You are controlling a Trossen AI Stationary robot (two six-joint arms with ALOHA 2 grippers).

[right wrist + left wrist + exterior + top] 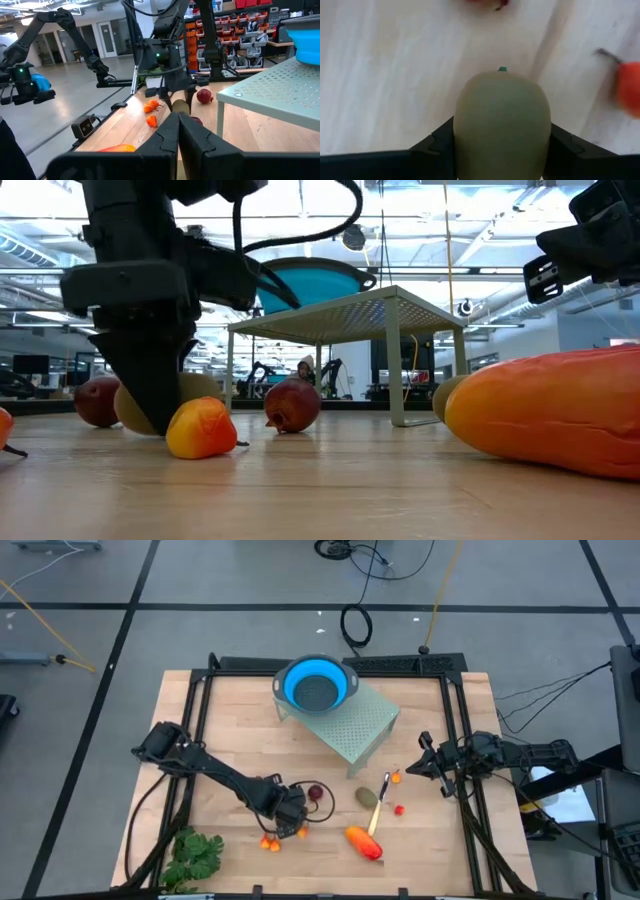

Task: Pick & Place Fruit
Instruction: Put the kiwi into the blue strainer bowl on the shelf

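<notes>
Your left gripper (290, 823) is down at the tabletop near the front of the wooden table (250, 740), and its jaws are clamped on an olive-brown oval (502, 125): in the left wrist view the oval fills the gap between the two dark fingers (432, 145), one pressing each flank. From the low view you see that oval (200, 388) sitting low against the wood behind a small orange-red piece (201, 429). A dark red ball (316, 792) lies just beside the left gripper, toward the table's middle, and tiny orange-red bits (270, 841) lie just in front of it. The longer orange-red piece (365, 843) lies farther to your right, with a second olive-brown oval (367, 797) behind it, next to the yellow-handled knife (379, 807). Your right gripper (424, 755) waits at the table's right edge with its jaws together. The blue bowl (317, 684) sits on the perforated stand (360, 725) at the back.
</notes>
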